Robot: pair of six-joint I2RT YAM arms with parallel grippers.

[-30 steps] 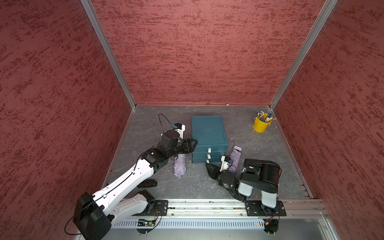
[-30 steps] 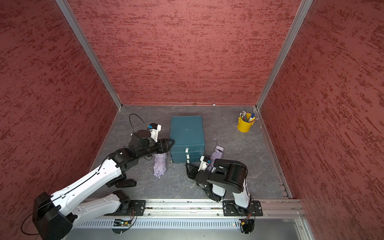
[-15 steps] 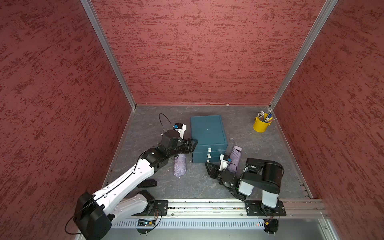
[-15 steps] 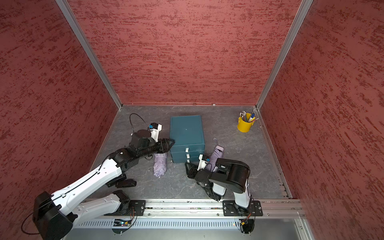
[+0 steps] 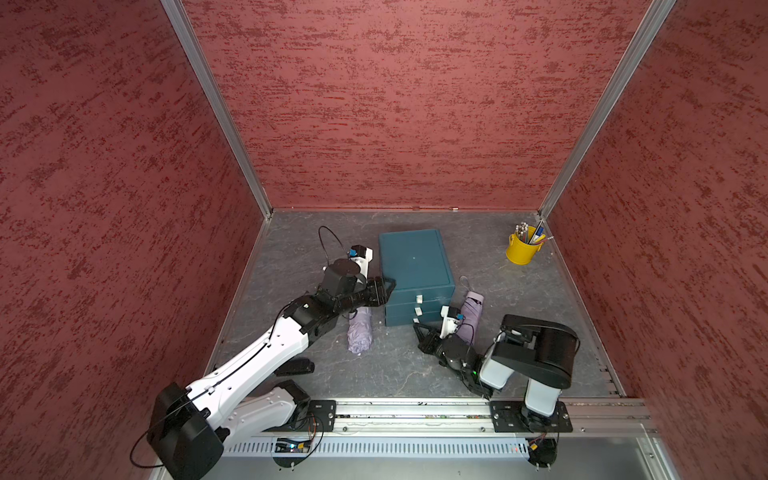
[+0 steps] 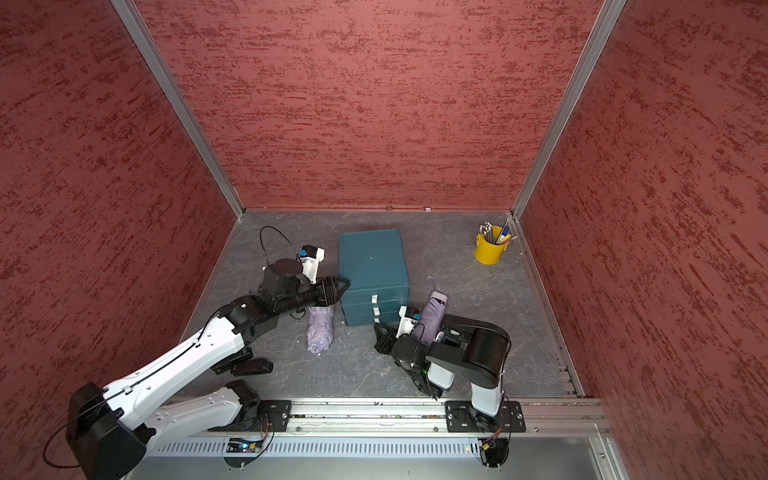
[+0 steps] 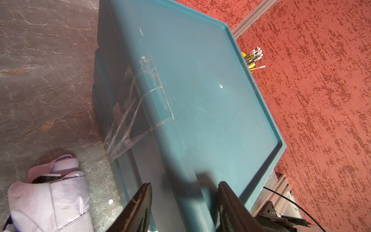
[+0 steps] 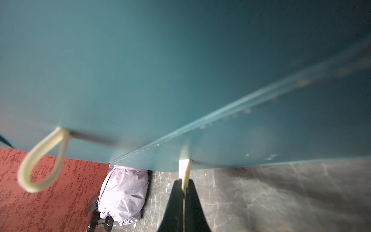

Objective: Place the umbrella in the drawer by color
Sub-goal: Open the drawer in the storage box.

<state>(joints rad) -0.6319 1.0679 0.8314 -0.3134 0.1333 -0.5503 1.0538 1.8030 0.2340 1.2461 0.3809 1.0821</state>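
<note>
Teal drawer unit on table; L gripper fingers part-open astride its top rim; R gripper pinched shut on bottom drawer's cream pull tab; lilac umbrella lying just L of unit, 2nd umbrella just R.

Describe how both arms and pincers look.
Both arms share one build: white links between black joint housings. The left arm shows long white shells, with a thin black cable looping off its wrist. The right arm shows a bulky black housing and short white links. The left pincer and right pincer are black and tapered; a white camera mount with a blue connector sits behind each.
</note>
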